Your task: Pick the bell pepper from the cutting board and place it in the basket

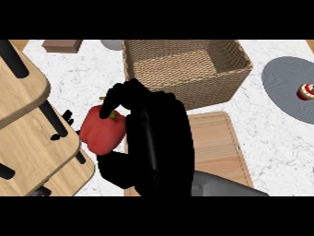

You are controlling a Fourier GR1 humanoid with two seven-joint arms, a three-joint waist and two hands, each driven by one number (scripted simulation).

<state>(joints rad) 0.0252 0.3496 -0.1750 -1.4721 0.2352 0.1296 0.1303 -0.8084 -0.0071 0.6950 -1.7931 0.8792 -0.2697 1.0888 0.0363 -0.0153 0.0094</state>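
- Head view showed the right hand [149, 133] curled round the bell pepper [103, 130], fingers hooked over its top by the green stem and the thumb side lying below it; the pepper appeared lifted clear of the cutting board [217, 145].
- Taking the basket [186, 69] as the landmark, the pepper sat below and to the left of its near-left corner, outside the rim and not yet over the opening.
- Relative to the hand, the pepper bulged out of the hand's left side, most of its red body exposed rather than enclosed.
- Risk, as a judgement: with so much of the pepper outside the fingers, a quick swing toward the basket could let the smooth, rounded skin roll out of the hold, dropping it onto the bench [282, 147] short of the basket.
- Second risk: the basket's near wall stood between pepper and opening, so a low path might knock the pepper or the fingers against the woven rim and shove the basket away.
- Third risk: the wooden shelf [23, 133] lay left of the basket, just beside the pepper; drifting that way could brush it.
- The left hand showed at the left, partly hidden behind the shelf.
- A grey plate [292, 78] with a small cupcake [309, 91] lay right of the basket, well apart from the pepper.
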